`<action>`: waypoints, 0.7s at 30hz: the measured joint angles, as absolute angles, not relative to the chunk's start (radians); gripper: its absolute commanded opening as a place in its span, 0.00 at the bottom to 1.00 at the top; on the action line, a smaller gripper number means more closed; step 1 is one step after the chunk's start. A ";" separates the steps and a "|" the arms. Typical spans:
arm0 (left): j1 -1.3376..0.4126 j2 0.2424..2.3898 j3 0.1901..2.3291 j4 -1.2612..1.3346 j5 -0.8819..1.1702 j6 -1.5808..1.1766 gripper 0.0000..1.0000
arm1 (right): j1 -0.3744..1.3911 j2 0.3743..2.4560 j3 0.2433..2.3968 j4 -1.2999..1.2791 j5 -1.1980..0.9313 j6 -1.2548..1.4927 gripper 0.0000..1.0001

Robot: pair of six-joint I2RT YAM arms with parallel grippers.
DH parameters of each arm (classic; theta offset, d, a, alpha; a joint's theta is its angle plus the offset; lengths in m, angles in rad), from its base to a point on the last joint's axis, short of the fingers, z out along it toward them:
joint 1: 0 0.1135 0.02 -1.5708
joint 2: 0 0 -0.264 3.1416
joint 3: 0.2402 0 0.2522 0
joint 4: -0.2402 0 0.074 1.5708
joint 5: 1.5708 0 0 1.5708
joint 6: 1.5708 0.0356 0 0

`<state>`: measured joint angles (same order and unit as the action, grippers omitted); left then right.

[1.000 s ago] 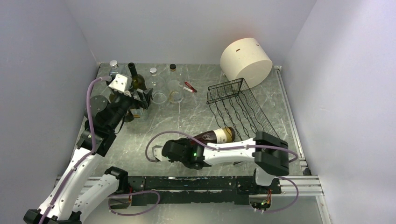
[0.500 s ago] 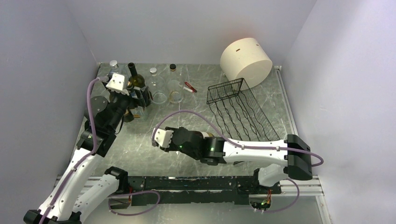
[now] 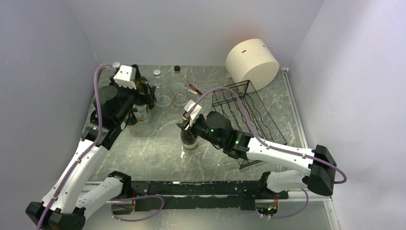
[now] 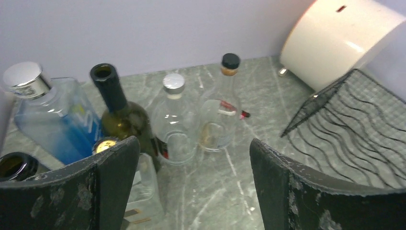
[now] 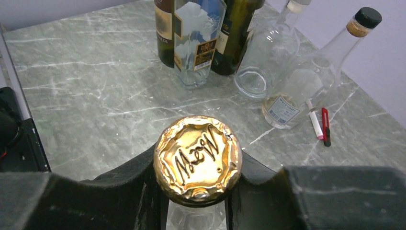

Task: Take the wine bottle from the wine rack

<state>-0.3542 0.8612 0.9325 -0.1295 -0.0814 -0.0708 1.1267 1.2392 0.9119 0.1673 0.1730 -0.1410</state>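
Right wrist view is showing the right pincer (image 5: 200, 189) clamping the gold-foiled top of the wine bottle (image 5: 197, 153), which is standing upright on the grey marbled bench (image 3: 158, 143), outside the wine rack (image 3: 249, 108), just beside its left edge. The left pincer (image 4: 191, 191) is hanging open over glass bottles (image 4: 174, 120) farther left of the rack. Pale walls (image 3: 191, 28) are enclosing the bench.

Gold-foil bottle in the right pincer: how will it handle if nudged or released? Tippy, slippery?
The wine bottle stands upright, gripped at the neck by the right pincer. It is tall for its base, so probably tippy if nudged. Crinkled foil likely aids grip; glass below looks slick. Lying down, it would likely roll.
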 measured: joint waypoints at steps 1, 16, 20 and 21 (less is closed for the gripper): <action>-0.354 0.878 0.962 -0.151 -0.073 -0.088 0.88 | 1.124 1.237 0.905 0.176 0.168 -0.136 0.00; -0.354 0.970 1.216 -0.427 0.274 -0.284 0.91 | 1.093 1.241 0.852 0.297 0.202 -0.135 0.62; -0.354 0.963 1.232 -0.456 0.330 -0.339 0.92 | 1.087 1.241 0.852 0.310 0.207 -0.145 0.75; -0.355 0.965 1.240 -0.463 0.341 -0.354 0.91 | 1.087 1.241 0.852 0.310 0.206 -0.147 0.77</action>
<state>-0.3546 0.9646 1.2404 -0.4629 0.3408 -0.3538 1.0874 1.2407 0.8524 0.3096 0.2058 -0.1467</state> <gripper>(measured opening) 0.916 0.705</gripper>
